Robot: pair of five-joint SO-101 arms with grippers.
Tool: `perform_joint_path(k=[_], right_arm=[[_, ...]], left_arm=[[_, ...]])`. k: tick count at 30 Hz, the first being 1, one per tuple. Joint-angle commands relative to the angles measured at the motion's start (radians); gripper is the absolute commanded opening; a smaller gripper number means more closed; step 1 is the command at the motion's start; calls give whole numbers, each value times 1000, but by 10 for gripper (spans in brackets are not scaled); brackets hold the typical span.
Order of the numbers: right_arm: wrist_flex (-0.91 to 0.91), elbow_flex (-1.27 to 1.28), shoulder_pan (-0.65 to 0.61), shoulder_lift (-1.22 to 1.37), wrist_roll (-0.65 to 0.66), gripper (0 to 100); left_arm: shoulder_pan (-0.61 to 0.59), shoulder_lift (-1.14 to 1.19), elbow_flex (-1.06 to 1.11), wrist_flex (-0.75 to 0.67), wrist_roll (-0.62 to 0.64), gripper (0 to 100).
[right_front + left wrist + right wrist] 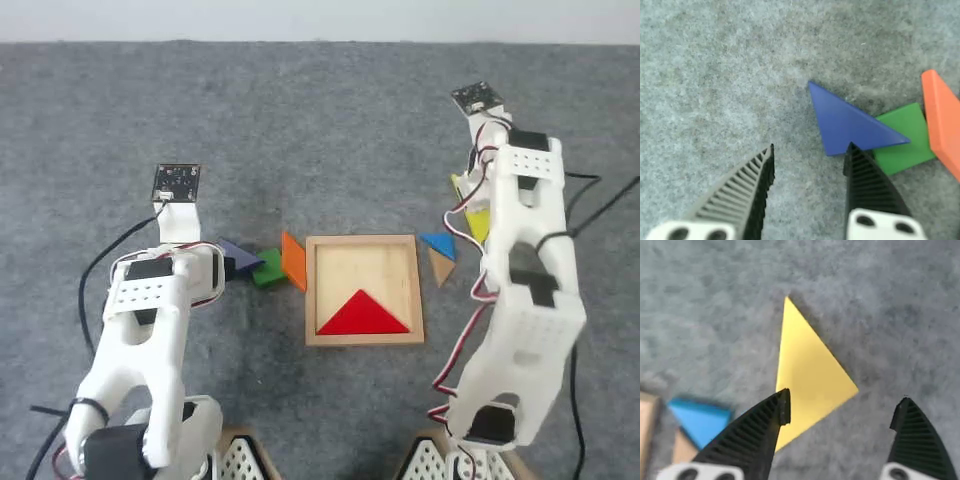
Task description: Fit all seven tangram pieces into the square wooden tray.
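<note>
The square wooden tray (364, 249) lies mid-table with a red triangle (362, 315) in its near half. Left of it sit an orange piece (293, 260), a green square (267, 267) and a dark blue triangle (237, 254). My left gripper (810, 150) is open just above the carpet, one fingertip at the dark blue triangle (847, 122), beside the green square (905, 140) and orange piece (942, 127). My right gripper (845, 407) is open over the yellow triangle (807, 377), one finger overlapping its edge. A light blue triangle (438, 243) and a tan triangle (441, 266) lie right of the tray.
Grey carpet covers the table. The light blue triangle (700, 419) and tan piece (682, 452) lie close to the yellow one. The right arm (520, 290) stands tall beside the tray's right side. Open carpet stretches behind the tray.
</note>
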Motion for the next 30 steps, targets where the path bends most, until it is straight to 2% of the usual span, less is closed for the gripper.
perform_joint_path(k=[1,11,14,25,27,30], right_arm=[[1,-91,4,33,60,338],[10,-110,4,101,21,336],[82,-114,-15,97,2,336],[171,-115,-24,82,-270,336],[171,-115,-25,56,-299,336],[134,-115,-38,36,-276,336]], left_arm=[[-5,-2,-10,-21,6,221],[-5,-2,-12,-21,6,221],[-5,-2,-12,-21,6,221],[-3,-2,-13,-21,6,221],[-3,-2,-13,-20,6,221],[-3,-2,-13,-20,6,221]])
